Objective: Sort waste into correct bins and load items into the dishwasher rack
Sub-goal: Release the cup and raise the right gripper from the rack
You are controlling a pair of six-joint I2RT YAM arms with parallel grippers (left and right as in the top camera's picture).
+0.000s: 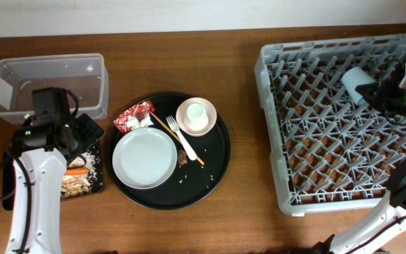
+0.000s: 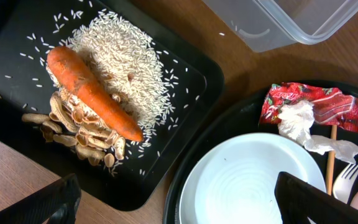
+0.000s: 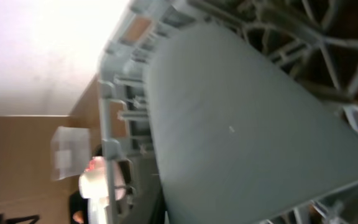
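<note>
The orange carrot [image 2: 92, 93], white rice [image 2: 123, 65] and beige scraps [image 2: 79, 134] lie in the flat black tray [image 2: 5, 56], left of the round tray. My left gripper [image 2: 179, 208] is open and empty above the gap between that tray and the pale grey plate [image 2: 253, 180]. The red-and-white wrapper with tissue [image 2: 309, 107], the white fork [image 1: 182, 137], a brown lump [image 1: 182, 159] and the pinkish-white bowl [image 1: 197, 116] holding a white cup share the round tray. My right gripper [image 1: 385, 92] holds the light blue cup [image 1: 357, 83], which fills the right wrist view [image 3: 247, 124], over the dishwasher rack [image 1: 330, 162].
The clear tub [image 1: 48, 85] stands behind the flat tray, at the back left. The large round black tray [image 1: 213, 166] sits mid-table. A thin wooden stick [image 1: 171, 130] lies across it beside the fork. The rack takes up the right side of the table.
</note>
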